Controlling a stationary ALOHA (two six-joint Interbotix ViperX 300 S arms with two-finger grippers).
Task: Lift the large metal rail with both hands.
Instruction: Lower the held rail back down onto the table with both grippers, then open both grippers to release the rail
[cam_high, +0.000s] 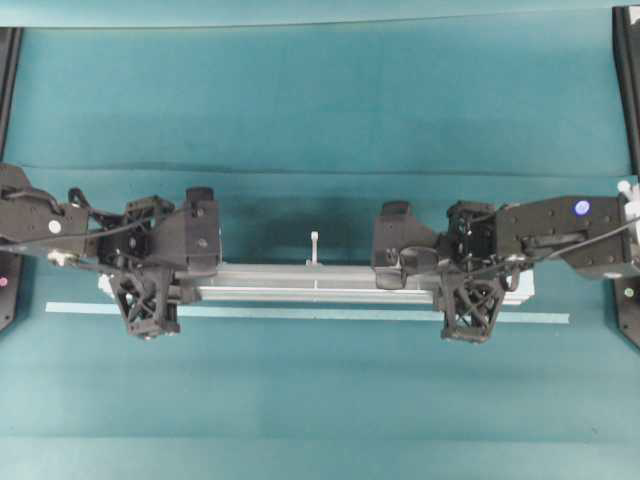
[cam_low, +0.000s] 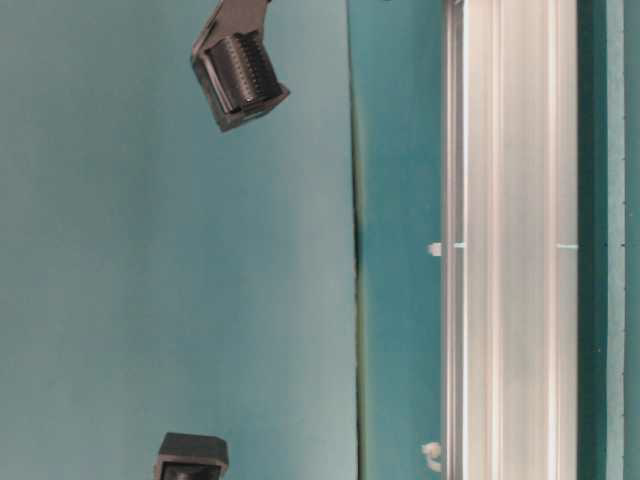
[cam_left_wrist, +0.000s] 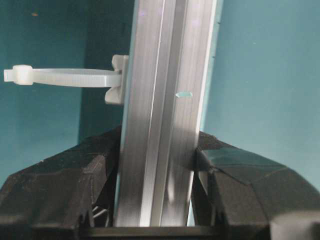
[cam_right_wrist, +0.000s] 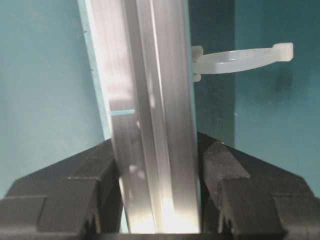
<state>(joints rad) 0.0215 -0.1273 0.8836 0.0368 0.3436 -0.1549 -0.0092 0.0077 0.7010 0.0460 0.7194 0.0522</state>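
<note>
The large metal rail is a long silver grooved bar lying left to right, with a white zip tie sticking out at its middle. A dark shadow lies on the cloth behind it, apart from the bar. My left gripper is shut on the rail near its left end. In the left wrist view both black fingers press the rail. My right gripper is shut on the rail near its right end. In the right wrist view the fingers clamp the rail. The rail also shows in the table-level view.
A thin pale tape strip lies on the teal cloth just in front of the rail, parallel to it. The zip tie sticks out sideways between the grippers. Black frame posts stand at the far corners.
</note>
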